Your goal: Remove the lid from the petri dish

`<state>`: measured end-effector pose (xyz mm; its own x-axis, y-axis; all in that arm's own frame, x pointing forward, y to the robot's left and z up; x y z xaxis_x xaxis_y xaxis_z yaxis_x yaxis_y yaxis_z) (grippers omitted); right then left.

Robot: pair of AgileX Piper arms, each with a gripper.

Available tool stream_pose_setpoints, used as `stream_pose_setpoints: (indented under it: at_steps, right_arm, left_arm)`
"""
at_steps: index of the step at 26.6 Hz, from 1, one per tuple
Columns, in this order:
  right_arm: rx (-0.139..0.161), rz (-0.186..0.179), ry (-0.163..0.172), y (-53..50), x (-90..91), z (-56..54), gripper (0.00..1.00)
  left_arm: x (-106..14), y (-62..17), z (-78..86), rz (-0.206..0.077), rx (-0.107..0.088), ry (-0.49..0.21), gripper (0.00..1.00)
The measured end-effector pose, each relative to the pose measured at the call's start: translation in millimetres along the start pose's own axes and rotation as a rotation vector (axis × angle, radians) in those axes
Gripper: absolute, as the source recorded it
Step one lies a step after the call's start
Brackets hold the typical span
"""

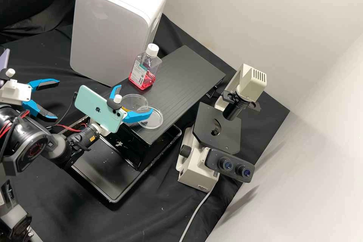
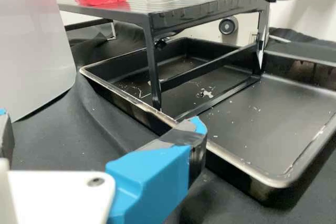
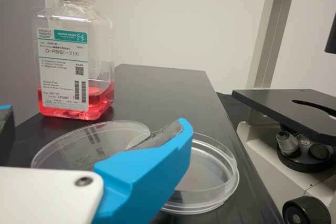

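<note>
Apparently already parted: one petri dish half [image 3: 89,141] sits between spread fingers [image 3: 152,166] of right claw [image 1: 135,99], other half [image 3: 207,174] just beside, rims touching; which is lid, cannot tell. Left claw [image 1: 56,98] spread, well apart. Likely light, thin, slippery, brittle; pinch rim gently.

Beside the bottle [image 3: 73,51], a blue finger [image 3: 152,171] of the right gripper [image 1: 134,100] hides where the nearer clear disc [image 3: 79,145] meets the farther disc [image 3: 210,177]; which is the lid cannot be told.
</note>
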<state>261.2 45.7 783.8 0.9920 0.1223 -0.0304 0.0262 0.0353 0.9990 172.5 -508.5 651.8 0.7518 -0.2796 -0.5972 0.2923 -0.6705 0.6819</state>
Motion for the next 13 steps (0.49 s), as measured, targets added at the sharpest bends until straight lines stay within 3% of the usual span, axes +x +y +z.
stream_pose_setpoints:
  at_steps: [5, 8, 10, 13]
  right_arm:
    - [-0.014, -0.011, -0.009, -1.4, -13.4, 0.7, 1.00]
    - [-0.027, -0.012, -0.011, -1.5, -20.3, -0.3, 1.00]
    - [-0.042, 0.011, -0.037, -0.6, -26.4, -0.6, 1.00]
    - [-0.055, 0.033, -0.067, 0.1, -34.3, -0.8, 1.00]
  left_arm:
    - [-10.6, 11.8, 3.1, 0.057, -0.019, 0.008, 1.00]
    - [-14.4, 14.1, 3.1, 0.070, -0.019, 0.017, 1.00]
    - [-14.9, 14.3, 3.0, 0.071, -0.009, 0.019, 1.00]
    - [-14.9, 14.3, 3.0, 0.071, -0.009, 0.019, 1.00]
